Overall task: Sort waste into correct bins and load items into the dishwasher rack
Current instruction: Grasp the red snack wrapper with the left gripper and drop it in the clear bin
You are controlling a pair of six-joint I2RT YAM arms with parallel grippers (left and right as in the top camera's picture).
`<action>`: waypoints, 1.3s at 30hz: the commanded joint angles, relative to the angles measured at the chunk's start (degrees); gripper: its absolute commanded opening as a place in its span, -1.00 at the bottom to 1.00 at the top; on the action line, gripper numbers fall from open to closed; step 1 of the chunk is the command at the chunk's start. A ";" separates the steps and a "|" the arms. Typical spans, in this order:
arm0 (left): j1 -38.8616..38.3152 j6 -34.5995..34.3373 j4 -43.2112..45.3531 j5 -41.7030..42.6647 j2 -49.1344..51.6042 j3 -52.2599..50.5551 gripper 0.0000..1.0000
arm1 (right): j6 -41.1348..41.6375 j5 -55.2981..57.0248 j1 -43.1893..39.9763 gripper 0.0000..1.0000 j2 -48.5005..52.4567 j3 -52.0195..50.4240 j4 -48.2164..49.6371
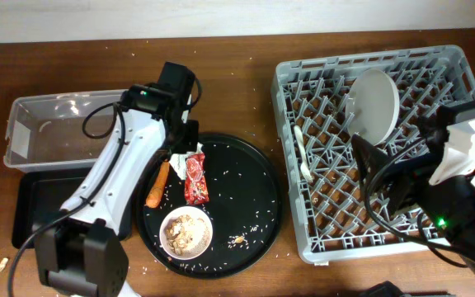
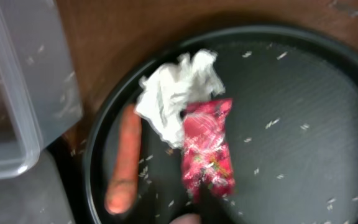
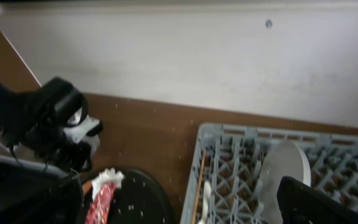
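Tissue, crumpled and white, sits upper-left on the large round black tray, directly beneath the left claw, whose opening I cannot tell; the right arm is well apart.

Left gripper: fingers hidden under wrist overhead; spread unreadable.
Right fingers: dark blur, cut by lower edge.
Tissue: mostly covered overhead.
Clear tub: blurred, cropped at left.
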 commanded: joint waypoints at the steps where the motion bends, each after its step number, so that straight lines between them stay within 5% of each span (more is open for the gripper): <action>1: -6.43 -1.64 4.83 1.31 3.56 -5.20 -0.04 | -0.22 0.09 -0.37 0.98 -0.20 0.00 -2.47; 5: -13.16 -13.18 5.55 -11.08 9.05 -10.82 -0.05 | -0.22 0.09 -0.37 0.97 -0.04 0.00 -4.04; 8: -14.36 -13.84 8.50 -12.02 13.38 -13.33 -0.07 | -0.22 0.09 -0.37 0.97 0.00 0.00 -4.04; 10: -14.32 -13.84 9.57 -13.86 15.23 -13.35 -0.34 | -0.22 0.09 -0.37 0.97 0.02 0.00 -4.02; 11: -14.34 -13.57 9.97 -15.04 15.10 -13.00 -0.85 | -0.22 0.09 -0.37 0.97 0.02 0.00 -4.04; 12: -14.34 -13.42 9.09 -14.97 15.10 -12.09 -1.00 | -0.22 0.09 -0.37 0.97 0.02 0.00 -4.02; 16: -13.88 -13.42 -10.51 -14.53 11.96 7.19 -1.00 | -0.24 0.11 -0.37 0.98 0.00 0.00 -4.04; 20: 2.75 -12.33 -9.94 -14.97 4.15 12.63 -0.99 | -0.22 0.11 -0.37 0.97 0.02 0.00 -4.04; 23: 19.71 -8.66 0.59 -8.68 4.85 12.63 -1.00 | -0.22 0.09 -0.37 0.98 0.02 0.00 -4.04; 24: 21.38 -8.66 1.42 -7.63 5.25 12.63 -0.92 | -0.22 0.09 -0.37 0.97 0.02 0.00 -4.04; 26: 22.84 -6.82 2.03 -7.02 5.42 12.87 0.29 | -0.22 0.09 -0.37 0.97 0.00 0.00 -4.04; 29: 20.50 -4.31 -2.32 -5.75 4.44 16.22 0.40 | -0.22 0.09 -0.37 0.97 0.00 0.00 -4.04; 32: 12.02 -1.29 -6.23 -0.50 4.81 14.03 0.20 | -0.22 0.09 -0.37 0.97 0.00 0.00 -4.22; 36: -2.62 -1.33 8.20 -8.68 8.07 -6.45 0.22 | -0.22 0.09 -0.37 0.97 0.00 0.00 -5.20; 39: -3.02 -1.36 15.67 -10.10 11.39 -11.39 0.13 | -0.20 0.07 -0.37 0.97 0.00 0.00 -5.75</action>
